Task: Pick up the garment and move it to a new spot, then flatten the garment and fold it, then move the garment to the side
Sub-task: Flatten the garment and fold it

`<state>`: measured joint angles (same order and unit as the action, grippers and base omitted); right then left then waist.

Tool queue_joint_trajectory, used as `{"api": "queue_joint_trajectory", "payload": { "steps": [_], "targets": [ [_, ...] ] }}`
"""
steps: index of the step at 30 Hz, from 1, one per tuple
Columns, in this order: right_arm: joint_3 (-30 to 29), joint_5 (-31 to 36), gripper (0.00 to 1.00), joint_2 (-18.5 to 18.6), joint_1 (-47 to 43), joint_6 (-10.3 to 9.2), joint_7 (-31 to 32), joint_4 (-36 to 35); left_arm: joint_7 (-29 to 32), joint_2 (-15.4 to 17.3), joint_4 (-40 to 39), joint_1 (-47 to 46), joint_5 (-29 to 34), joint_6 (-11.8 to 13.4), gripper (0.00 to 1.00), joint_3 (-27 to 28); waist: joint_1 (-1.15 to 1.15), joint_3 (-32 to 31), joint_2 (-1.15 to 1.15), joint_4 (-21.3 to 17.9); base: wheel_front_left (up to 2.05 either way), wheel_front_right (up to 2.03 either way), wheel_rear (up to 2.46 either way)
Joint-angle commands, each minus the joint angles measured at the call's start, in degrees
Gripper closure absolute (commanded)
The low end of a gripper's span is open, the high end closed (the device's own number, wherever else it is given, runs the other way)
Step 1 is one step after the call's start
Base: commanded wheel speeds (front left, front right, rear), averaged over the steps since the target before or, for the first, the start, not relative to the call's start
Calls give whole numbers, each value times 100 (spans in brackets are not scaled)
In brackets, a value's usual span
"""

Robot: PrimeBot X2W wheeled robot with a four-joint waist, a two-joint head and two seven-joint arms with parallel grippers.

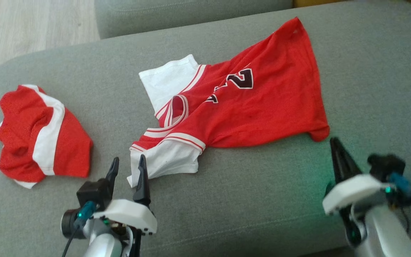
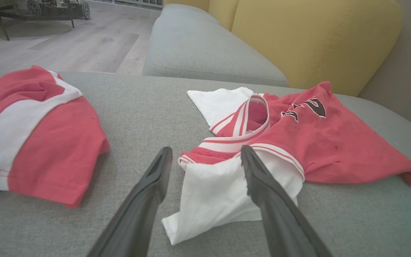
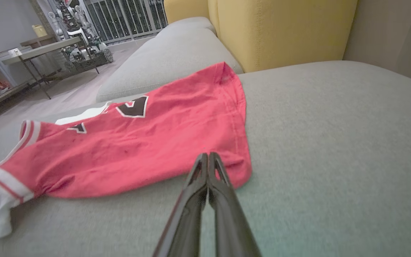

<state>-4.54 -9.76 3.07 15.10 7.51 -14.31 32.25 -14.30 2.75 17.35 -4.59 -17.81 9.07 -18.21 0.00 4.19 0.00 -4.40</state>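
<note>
Running lower-centre to upper-right, the jersey (image 1: 262,103) is flanked: left gripper (image 1: 128,159), spread wide, at the sleeve (image 1: 162,160); right gripper (image 1: 335,142), closed empty, beside the hem (image 1: 319,134).

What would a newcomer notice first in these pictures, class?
A red jersey with a dark number lies spread mid-cushion on the grey sofa. A second red-and-white garment sits crumpled at the robot's left. The left gripper hangs open by the jersey's white sleeve.
</note>
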Motion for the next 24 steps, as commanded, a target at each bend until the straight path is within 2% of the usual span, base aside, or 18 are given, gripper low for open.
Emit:
{"api": "queue_joint_trajectory", "payload": {
  "steps": [1,3,4,5,13,20,24],
  "targets": [
    [217,-52,100,-19,-136,-2,-69,-441,-70,13,-234,-46,-36,15,0,201,0,-38,0,-25,0,0,0],
    [225,-39,100,-19,-436,-2,-69,-680,-70,13,-265,28,-43,1,0,216,0,-56,0,-37,0,0,0],
    [197,7,73,-19,-541,-2,-69,-765,-70,13,-272,57,-44,-2,0,220,0,-63,0,-42,0,0,0],
    [174,61,0,-19,-623,-2,-69,-833,-70,13,-277,79,-45,-4,0,218,0,-69,0,-44,0,0,0],
    [-1,406,0,-19,-611,-2,-69,-926,-70,13,-299,63,-18,-16,0,166,0,-6,0,-6,0,0,0],
    [-591,1150,0,-19,-19,-2,100,-793,-70,13,-278,-64,47,-64,0,126,0,252,0,57,0,0,0],
    [-1008,1354,0,-19,489,-2,306,-477,-70,13,-255,-188,79,-89,0,69,0,453,0,150,0,0,0]
  ]
}}
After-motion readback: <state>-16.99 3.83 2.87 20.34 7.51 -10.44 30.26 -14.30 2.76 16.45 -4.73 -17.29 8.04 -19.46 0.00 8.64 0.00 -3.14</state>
